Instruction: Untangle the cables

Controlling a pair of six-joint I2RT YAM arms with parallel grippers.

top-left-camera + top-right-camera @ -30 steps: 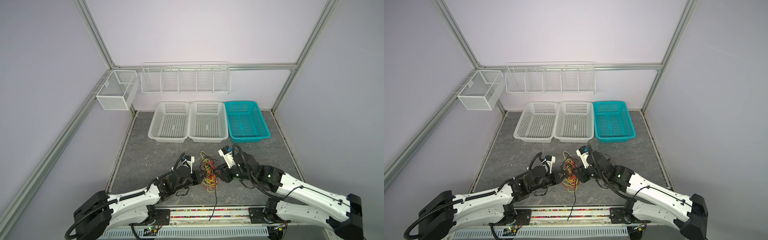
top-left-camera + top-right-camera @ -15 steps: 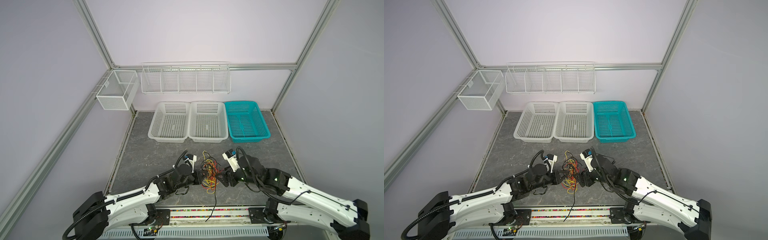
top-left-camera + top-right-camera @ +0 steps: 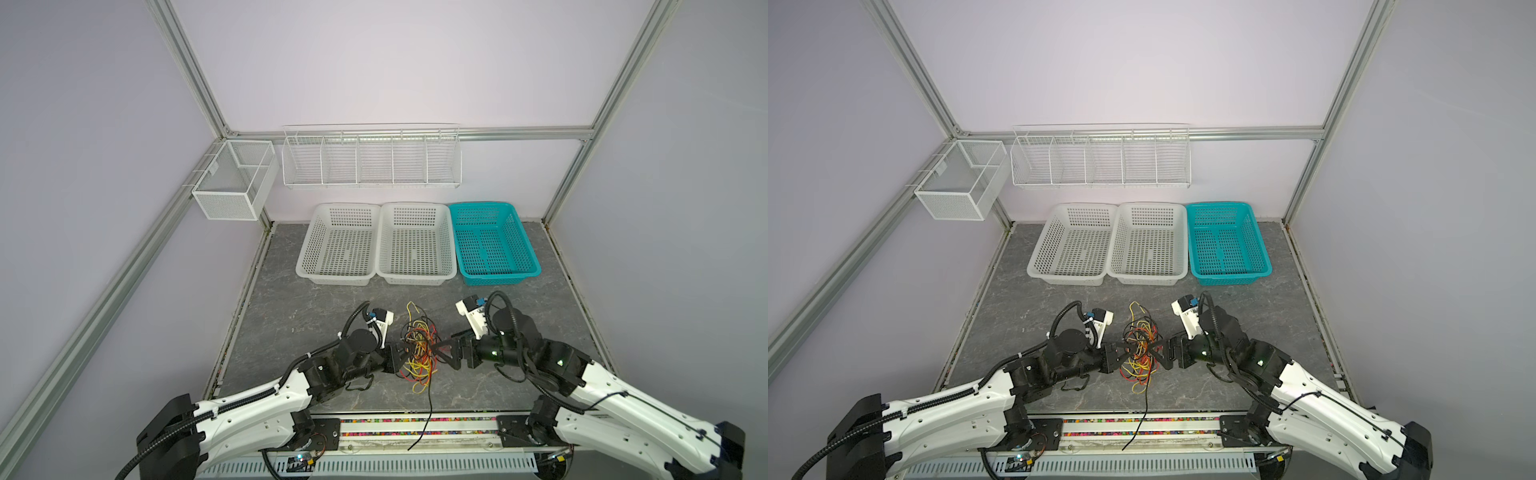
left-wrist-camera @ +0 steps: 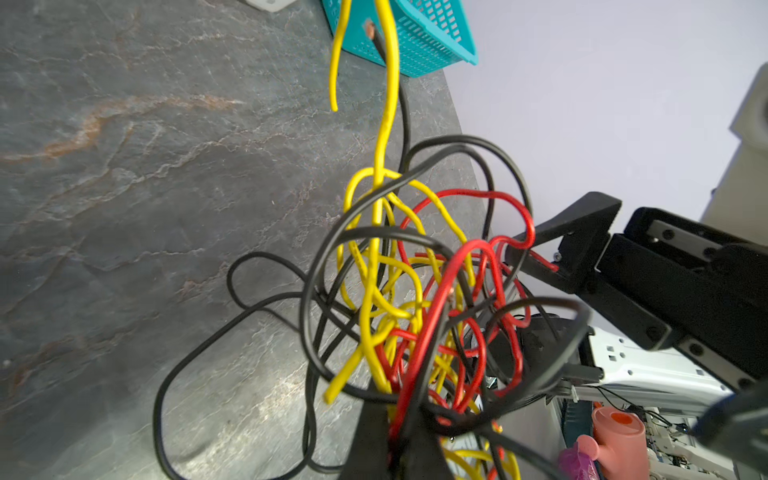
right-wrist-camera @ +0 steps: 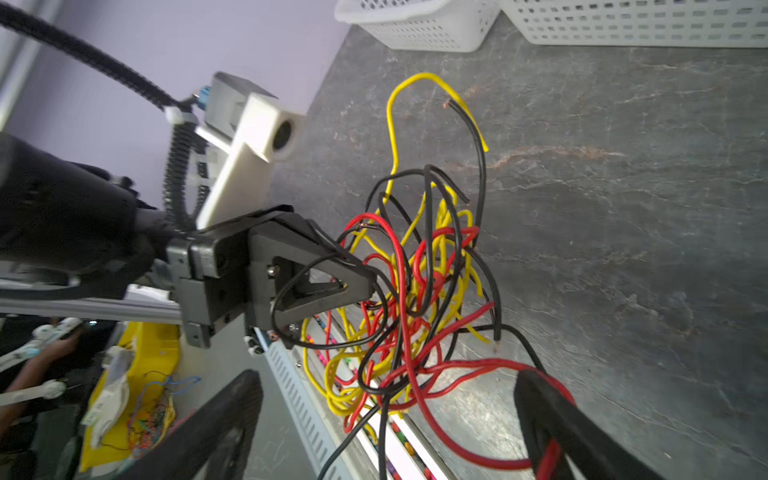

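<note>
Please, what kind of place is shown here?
Probably a robotics test cell: an aluminium frame encloses it, and two robot arms work at tangled cables before plastic baskets.

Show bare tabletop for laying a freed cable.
Free: the grey stone-look tabletop strip between the white perforated plastic baskets, the teal plastic basket and the tangle of red, yellow and black cables; also outside the left arm. Crowded: centre front, where left gripper and right gripper flank that tangle.

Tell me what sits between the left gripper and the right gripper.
The tangled cables fill that gap, as both top views show. The left gripper is shut on them, and the right gripper is open at their other side.
</note>
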